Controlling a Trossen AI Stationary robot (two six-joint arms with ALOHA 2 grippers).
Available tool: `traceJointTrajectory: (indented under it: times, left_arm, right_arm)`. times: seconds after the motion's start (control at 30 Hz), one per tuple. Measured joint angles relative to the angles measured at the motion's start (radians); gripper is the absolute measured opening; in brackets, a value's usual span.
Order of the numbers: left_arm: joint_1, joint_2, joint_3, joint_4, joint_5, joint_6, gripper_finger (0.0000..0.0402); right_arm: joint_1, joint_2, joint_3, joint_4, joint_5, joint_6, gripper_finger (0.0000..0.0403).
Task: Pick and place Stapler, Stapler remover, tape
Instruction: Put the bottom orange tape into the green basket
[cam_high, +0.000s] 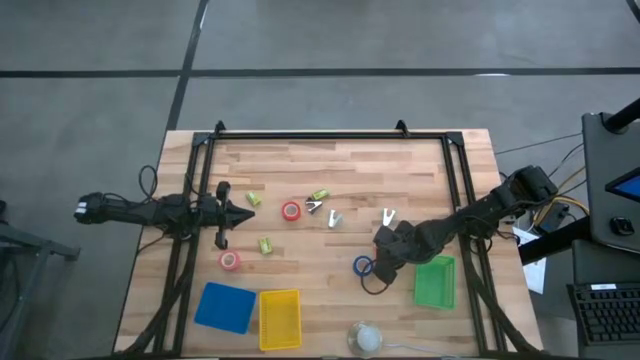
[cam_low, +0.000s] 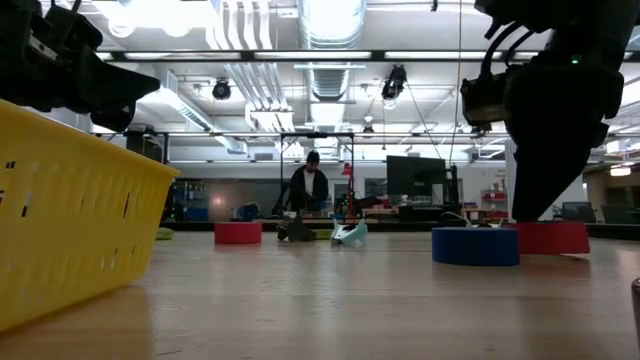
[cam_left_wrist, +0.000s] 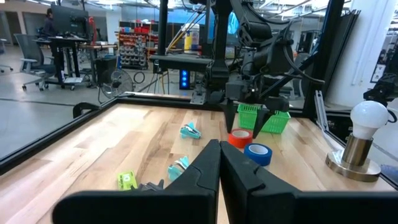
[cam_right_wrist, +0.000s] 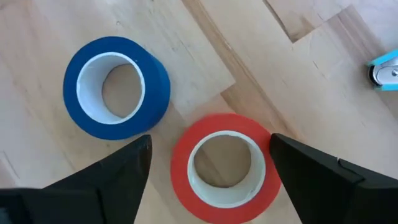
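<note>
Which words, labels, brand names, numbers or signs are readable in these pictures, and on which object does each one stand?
None can be read.
Small green item near the left gripper: pale patch, too blurred to tell.
Monitor beside the table: too small to read.
Red tape roll and blue tape roll: no print visible.

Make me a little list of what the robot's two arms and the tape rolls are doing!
right tool: open, fingers either side of the red tape roll, not closed on it
blue tape roll: flat on the table beside the red one
left tool: shut, empty, waiting at the table's left side
green basket: beside the right arm
</note>
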Motion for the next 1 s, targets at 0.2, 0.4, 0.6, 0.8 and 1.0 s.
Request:
traceJointTrajectory:
  times: [0.2,0.4,0.6,0.8,1.0]
  left_arm:
    - [0.000,0.000,0.000,-0.001,0.000,0.000,0.0012]
    - [0.000,0.000,0.000,-0.003,0.000,0.000,0.0012]
    - [0.000,0.000,0.000,-0.009,0.000,0.000,0.0012]
    - [0.000,0.000,0.000,-0.009,0.000,0.000,0.0012]
    - [0.000,0.000,0.000,-0.008,0.000,0.000,0.0012]
  right_arm:
    - [-0.002,0.003,0.003,-0.012,0.007,-0.006,0.0333]
    - [0.000,-0.006,0.035,-0.008,-0.017,-0.036,0.0326]
    - [0.002,-0.006,0.033,-0.037,-0.017,-0.036,0.0320]
    - [0.009,-0.006,0.033,-0.099,-0.017,-0.026,0.0314]
    - [0.015,-0.008,0.039,-0.110,-0.032,-0.002,0.0330]
